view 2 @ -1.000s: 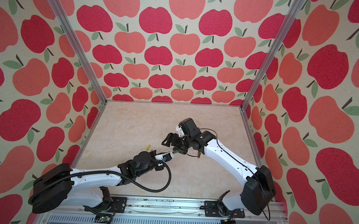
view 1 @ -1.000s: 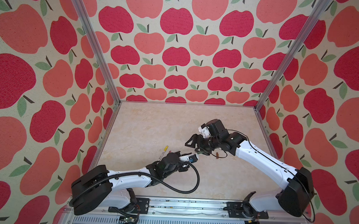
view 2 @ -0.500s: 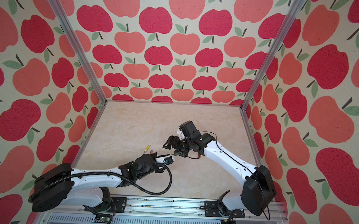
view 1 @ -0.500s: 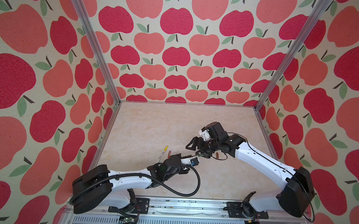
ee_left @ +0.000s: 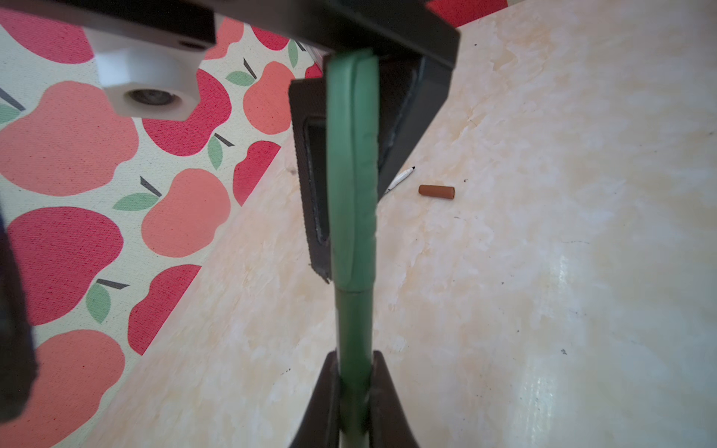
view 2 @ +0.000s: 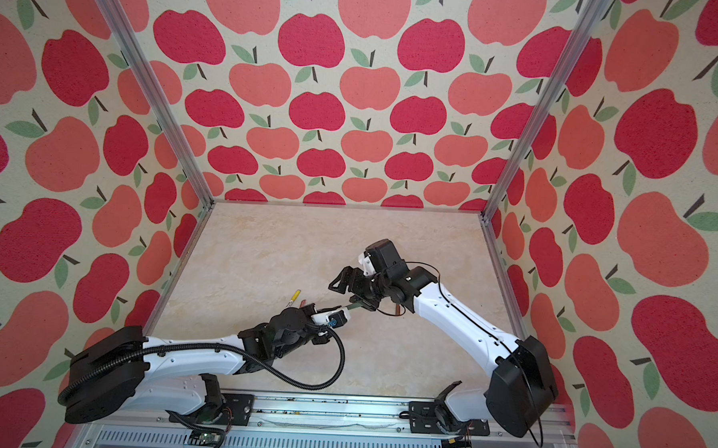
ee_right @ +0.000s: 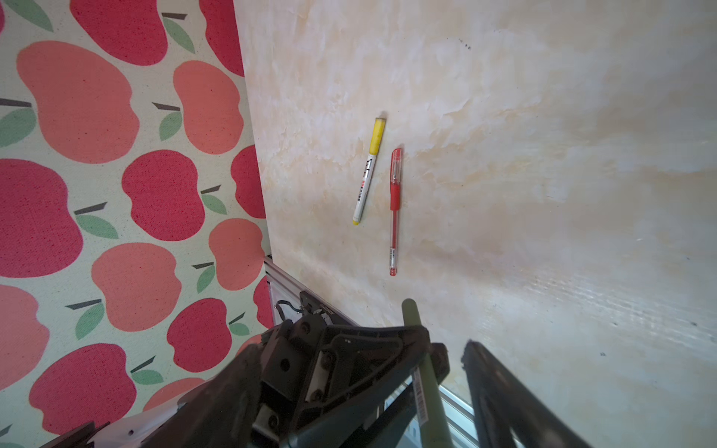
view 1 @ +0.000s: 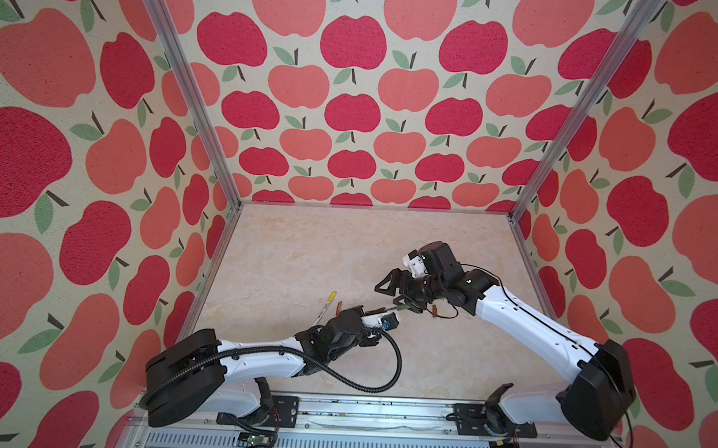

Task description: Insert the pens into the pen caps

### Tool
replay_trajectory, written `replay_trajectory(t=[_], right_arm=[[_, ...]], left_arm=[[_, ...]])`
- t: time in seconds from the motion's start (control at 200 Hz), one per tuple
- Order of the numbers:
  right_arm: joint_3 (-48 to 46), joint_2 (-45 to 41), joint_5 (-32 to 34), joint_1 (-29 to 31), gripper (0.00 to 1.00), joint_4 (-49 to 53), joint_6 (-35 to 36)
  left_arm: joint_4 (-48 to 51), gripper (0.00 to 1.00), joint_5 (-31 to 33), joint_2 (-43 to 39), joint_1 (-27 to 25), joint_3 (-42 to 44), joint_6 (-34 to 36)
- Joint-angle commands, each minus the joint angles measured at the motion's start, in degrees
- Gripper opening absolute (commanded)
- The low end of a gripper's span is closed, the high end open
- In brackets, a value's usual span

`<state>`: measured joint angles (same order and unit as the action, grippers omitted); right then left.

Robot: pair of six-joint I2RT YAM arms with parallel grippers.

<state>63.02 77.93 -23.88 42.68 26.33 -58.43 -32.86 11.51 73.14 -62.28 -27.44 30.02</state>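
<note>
1. The dark green pen (ee_left: 355,322) is held above the tabletop (ee_left: 543,271), and its dark green cap (ee_left: 351,166) looks fully seated. This pairing seems done.
2. The left gripper (ee_left: 355,374) is clamped on the barrel. The right gripper (view 1: 400,298) has its jaws apart, flanking the cap.
3. Both arms reach inward and meet mid-table.
4. Next: lay this pen down, then fetch the brown cap (ee_left: 436,191) and the dark-tipped white pen (ee_left: 401,179).

Bright even light, soft shadows, tabletop (ee_left: 543,388) glare — close foreground blurred
</note>
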Motion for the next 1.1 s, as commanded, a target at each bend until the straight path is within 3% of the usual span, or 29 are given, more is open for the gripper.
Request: replay_trajectory(t=[0.0, 0.54, 0.69, 0.86, 0.986, 1.096], right_arm=[[-0.54, -0.54, -0.09, -0.51, 0.85, -2.66, 0.84], [1.69, -12.08, -0.76, -11.00, 0.92, -3.69, 2.80], [-0.37, -15.39, 1.16, -13.61, 0.92, -4.88, 5.04], [-4.43, -20.06, 10.74, -13.67, 0.92, 1.08, 11.62], [-11.01, -24.88, 16.38, -13.63, 0.91, 1.70, 12.68], [-14.25, -27.30, 18.38, -13.60, 0.91, 2.90, 13.83]], left_arm=[[-16.52, 0.00, -6.53, -3.11, -1.38, -2.51, -2.19], [1.45, 0.00, -3.24, -3.37, 1.72, -2.46, -14.40], [14.53, 0.00, -2.86, -5.71, 2.45, -5.94, -26.10], [31.40, 0.00, -5.01, -6.56, 6.92, -10.15, -45.88], [42.16, 0.00, -8.91, -5.72, 11.44, -12.63, -60.06], [47.42, 0.00, -12.39, -4.17, 14.06, -13.65, -67.21]])
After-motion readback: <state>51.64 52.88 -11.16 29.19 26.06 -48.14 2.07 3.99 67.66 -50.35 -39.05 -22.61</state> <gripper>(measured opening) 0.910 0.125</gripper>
